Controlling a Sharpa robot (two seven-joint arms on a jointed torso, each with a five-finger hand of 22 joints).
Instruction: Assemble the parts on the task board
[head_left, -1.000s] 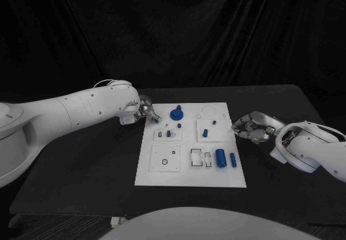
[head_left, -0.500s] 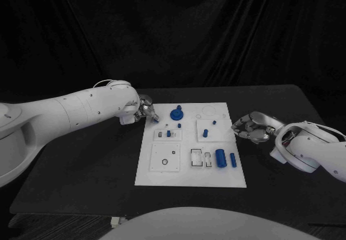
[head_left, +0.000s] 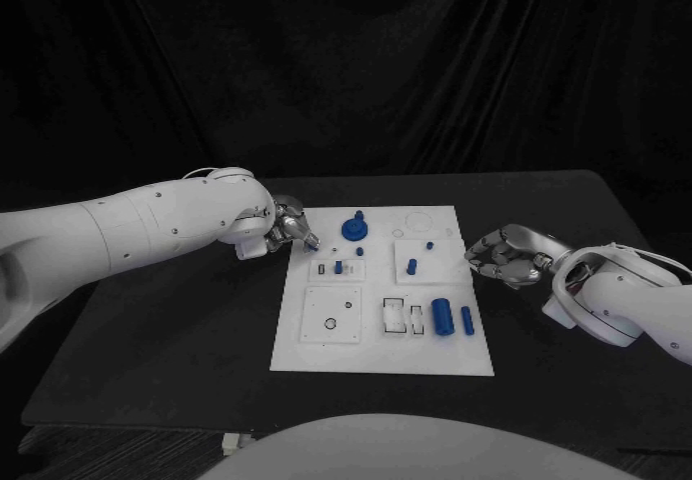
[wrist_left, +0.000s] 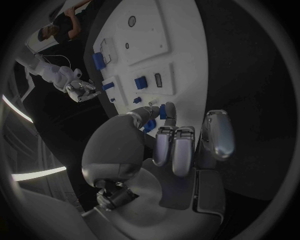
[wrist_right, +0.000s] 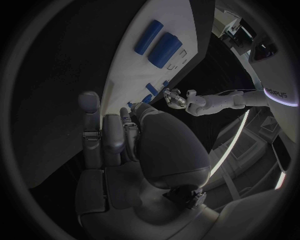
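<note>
White board: the task board (head_left: 382, 345) lies flat in the middle of the black table (head_left: 173, 330), long side running away from the robot.
Left hand: the left hand (head_left: 293, 226) sits at the board's far left corner, pinching a small blue piece (wrist_left: 163, 110) between thumb and fingertip — the other fingers (wrist_left: 217, 134) are curled in toward the palm, just over the board's edge.
Right hand: the right hand (head_left: 505, 255) hangs just off the board's right edge, fingers curled in with nothing in them.
Round blue part: a knob-like part (head_left: 353, 228) stands near the far end of the board, close to the left hand.
Small pegs: one blue peg (head_left: 339, 267) stands in the small plate left of centre, another (head_left: 411, 266) in the plate to its right.
Cylinders: a thick blue cylinder (head_left: 441, 313) and a thinner one (head_left: 466, 320) lie side by side on the near right part — beside two empty slots (head_left: 394, 313).
Near-left plate: a square plate (head_left: 332, 316) with a small dark ring.
</note>
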